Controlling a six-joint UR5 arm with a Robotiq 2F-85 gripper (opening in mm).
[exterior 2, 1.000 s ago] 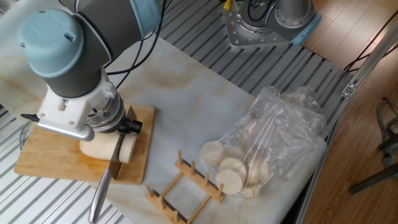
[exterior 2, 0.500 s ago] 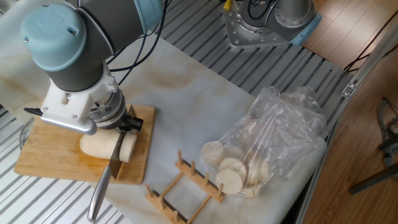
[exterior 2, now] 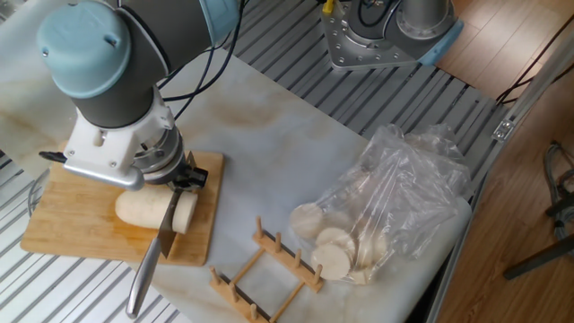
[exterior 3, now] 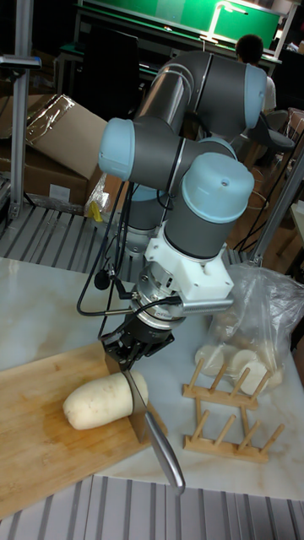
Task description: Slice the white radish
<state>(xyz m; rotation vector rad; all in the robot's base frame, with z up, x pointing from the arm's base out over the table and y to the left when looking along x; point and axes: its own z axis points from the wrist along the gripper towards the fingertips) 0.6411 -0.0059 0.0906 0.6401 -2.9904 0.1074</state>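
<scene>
Jaws clamp the knife (exterior 3: 139,403) blade, handle slanting away below them. Blade sits in the radish (exterior 3: 103,398) directly beneath, near its flat end, on the cutting board (exterior 2: 72,224).

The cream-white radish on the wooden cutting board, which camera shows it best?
The tall fixed view: the cream-white radish lies almost fully exposed, from its rounded end to where the steel knife blade sits in it. In the fixed view the radish is partly covered by the arm's white and silver gripper mount, though its cut end shows past the blade.
</scene>
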